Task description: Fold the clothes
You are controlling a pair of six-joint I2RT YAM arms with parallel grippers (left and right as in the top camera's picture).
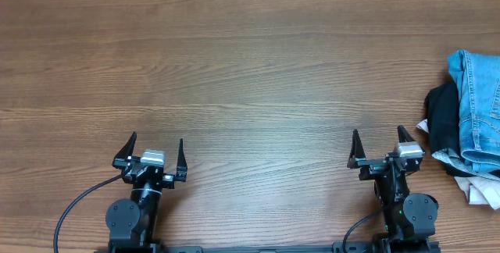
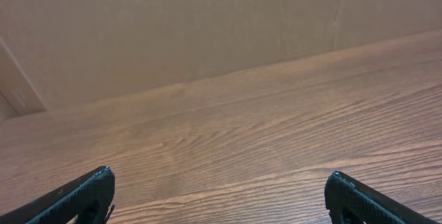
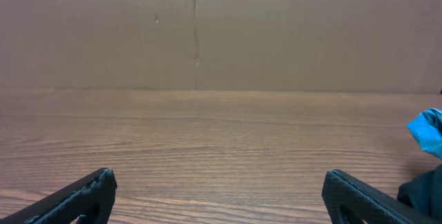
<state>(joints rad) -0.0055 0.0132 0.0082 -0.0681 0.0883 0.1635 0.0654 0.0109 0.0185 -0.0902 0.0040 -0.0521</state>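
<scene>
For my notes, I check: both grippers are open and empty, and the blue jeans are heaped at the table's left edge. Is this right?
No. The overhead view shows the jeans heaped at the right edge of the table. The left gripper and right gripper are open and empty.

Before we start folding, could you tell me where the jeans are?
Overhead, the jeans lie bunched at the right edge of the table, piled with a dark garment, right of the right gripper.

the desk [image 1: 250,65] is wood-grained, smooth with a soft sheen. the jeans [image 1: 478,89] are faded light blue denim, matt and woven. the dark cloth [image 1: 444,116] is matt; the whitish cloth [image 1: 486,192] looks soft and dull. the fingers [image 2: 83,195] of the left gripper [image 1: 156,140] look like matt black plastic.
</scene>
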